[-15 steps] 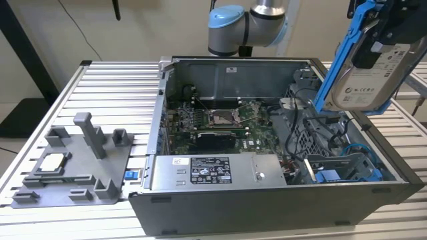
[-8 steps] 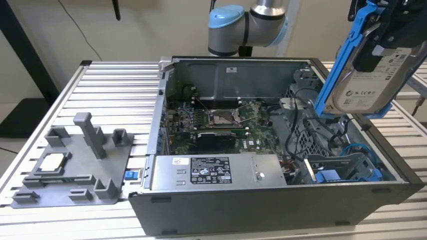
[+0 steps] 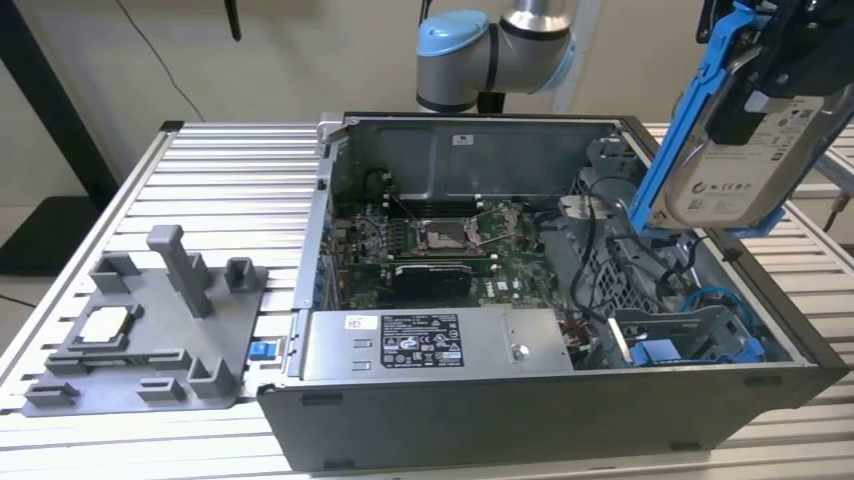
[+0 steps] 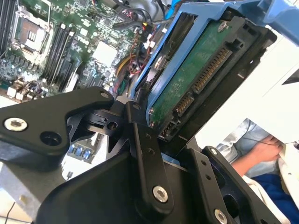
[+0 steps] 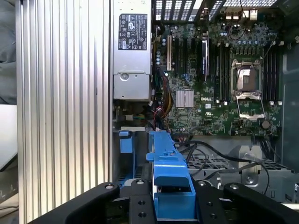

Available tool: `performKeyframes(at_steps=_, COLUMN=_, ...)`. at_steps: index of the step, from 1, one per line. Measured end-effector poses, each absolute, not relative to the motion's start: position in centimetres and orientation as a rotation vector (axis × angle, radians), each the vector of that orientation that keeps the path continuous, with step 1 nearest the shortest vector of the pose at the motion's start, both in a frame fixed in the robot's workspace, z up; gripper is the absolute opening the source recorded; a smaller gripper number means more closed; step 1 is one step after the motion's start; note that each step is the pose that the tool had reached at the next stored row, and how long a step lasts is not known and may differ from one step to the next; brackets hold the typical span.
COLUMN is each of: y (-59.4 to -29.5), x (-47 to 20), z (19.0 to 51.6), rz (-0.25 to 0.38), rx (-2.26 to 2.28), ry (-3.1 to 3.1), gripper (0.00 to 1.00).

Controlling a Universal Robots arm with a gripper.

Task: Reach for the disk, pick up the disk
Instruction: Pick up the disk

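Clamped on the disk (image 3: 731,150) between the gripper (image 3: 747,85) jaws, hanging tilted above the open computer case (image 3: 561,400) — could slip or swing, by my judgement — grip only by the fingers over its flat face.

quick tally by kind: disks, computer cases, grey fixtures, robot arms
disk: 1, held up by the hand
computer case: 1
grey fixture: 1
robot arm: 1
total: 4
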State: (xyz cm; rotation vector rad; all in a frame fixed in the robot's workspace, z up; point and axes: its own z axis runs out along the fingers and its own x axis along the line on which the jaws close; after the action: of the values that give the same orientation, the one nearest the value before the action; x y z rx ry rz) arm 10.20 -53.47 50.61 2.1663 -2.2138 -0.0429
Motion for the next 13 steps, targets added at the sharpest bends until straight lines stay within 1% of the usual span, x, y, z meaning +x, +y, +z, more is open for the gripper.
performKeyframes(at_steps=13, y=-54.48, x=10.18, z=50.20, rz=-0.043, rx=2.166, ry=-2.214, gripper=0.00)
